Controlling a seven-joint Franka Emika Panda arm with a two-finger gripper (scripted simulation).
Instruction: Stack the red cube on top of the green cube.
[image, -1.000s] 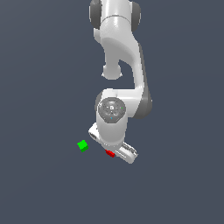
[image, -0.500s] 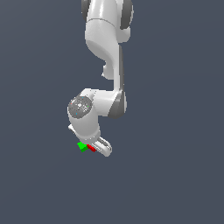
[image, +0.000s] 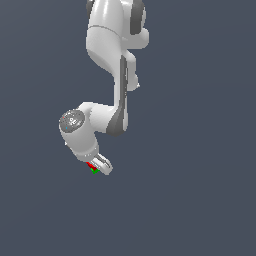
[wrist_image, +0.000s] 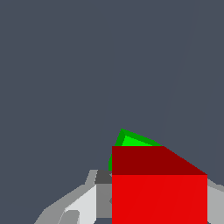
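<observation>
In the exterior view my gripper (image: 98, 168) is low and shut on the red cube (image: 90, 165), of which only a sliver shows beside the hand. A small edge of the green cube (image: 94, 171) peeks out right beneath it. The wrist view shows the red cube (wrist_image: 159, 192) large between my fingers (wrist_image: 83, 202). The green cube (wrist_image: 131, 141) lies just behind it and is mostly covered. Whether the two cubes touch cannot be told.
The white arm (image: 107, 60) rises above the hand. Around it lies a plain dark grey floor (image: 200, 200) with no other objects in sight.
The arm has swung to the exterior view's left, carrying the red cube from beside the green cube to directly over it. The green cube has stayed put.
</observation>
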